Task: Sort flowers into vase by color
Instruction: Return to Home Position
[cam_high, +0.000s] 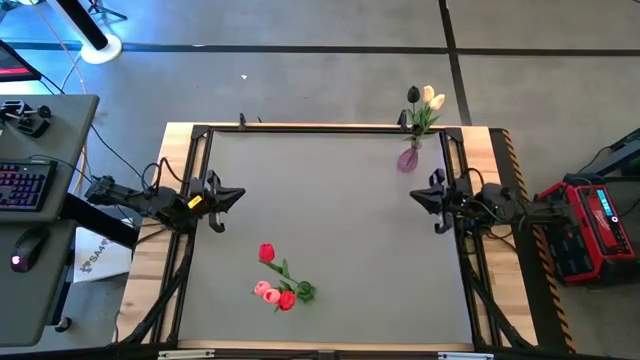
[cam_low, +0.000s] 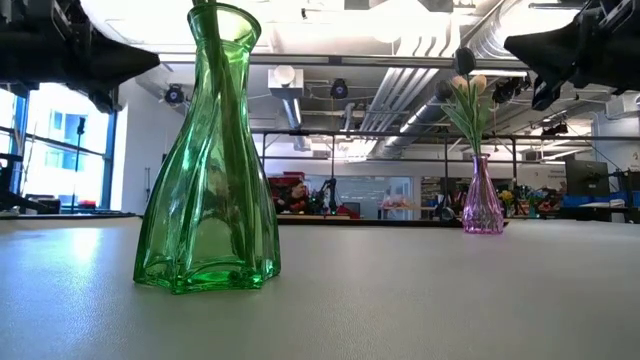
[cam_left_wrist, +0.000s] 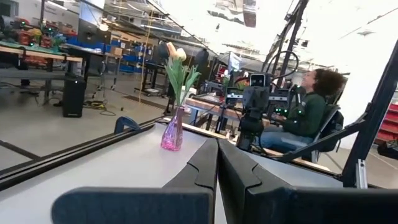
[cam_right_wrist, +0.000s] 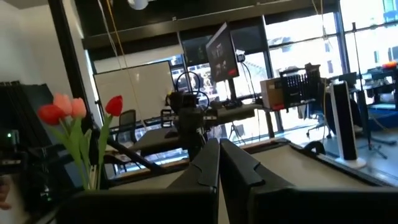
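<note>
High view: red and pink flowers (cam_high: 272, 290) stand in a green vase (cam_low: 207, 170) between the arms, nearer the left; cream and dark flowers (cam_high: 425, 100) fill a purple vase (cam_high: 407, 160) at the table (cam_high: 340, 220) corner by the right arm. Left gripper (cam_high: 238, 194) and right gripper (cam_high: 414, 196) hover at opposite sides, jaws closed together

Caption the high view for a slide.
Red and pink tulips bunched together, cream and dark tulips in purple vase, left claw and right claw parked at the sides.
</note>
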